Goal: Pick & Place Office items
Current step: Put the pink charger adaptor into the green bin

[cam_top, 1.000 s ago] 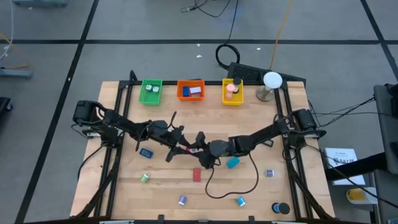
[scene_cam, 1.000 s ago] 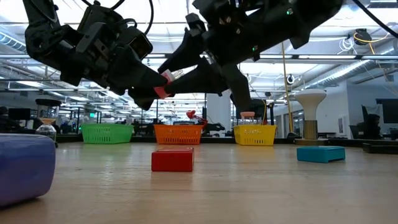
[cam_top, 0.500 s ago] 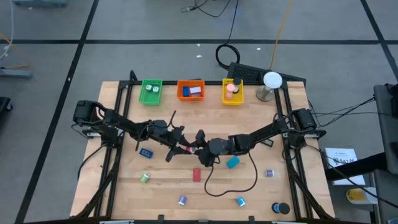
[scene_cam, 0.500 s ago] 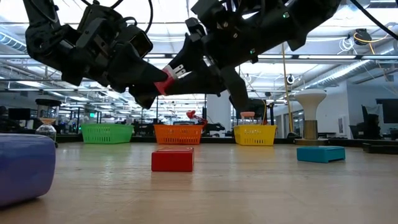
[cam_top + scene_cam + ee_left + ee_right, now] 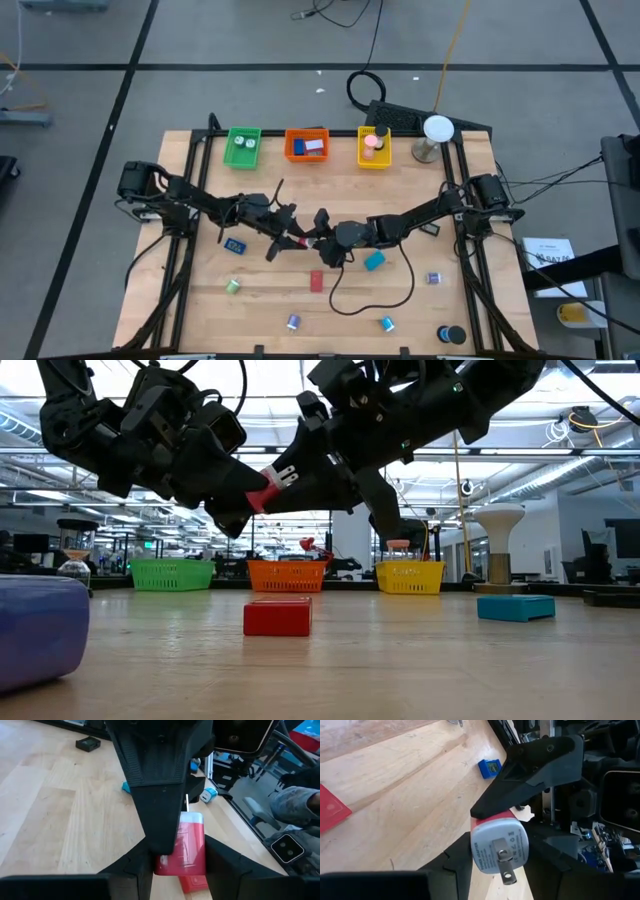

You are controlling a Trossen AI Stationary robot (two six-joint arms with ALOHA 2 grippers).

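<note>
Hanging in the air above the middle of the table, the red charger plug sits between both grippers at once. The left gripper clamps it by its red body, and the right gripper meets it nose to nose, its fingers set on either side of the white pronged end; whether they actually press on it cannot be told.

Directly under the two grippers lies a red block, with clear air between it and them. A teal block rests just beside the right gripper's wrist, and a blue block lies near the left arm. A loose black cable loops over the wood beyond the red block.

Far ahead of the grippers, along the table's back edge, stand the green tray, the orange tray and the yellow tray.

The right wrist view shows the plug's metal prong most clearly. Only the low view shows the gap beneath the grippers.
</note>
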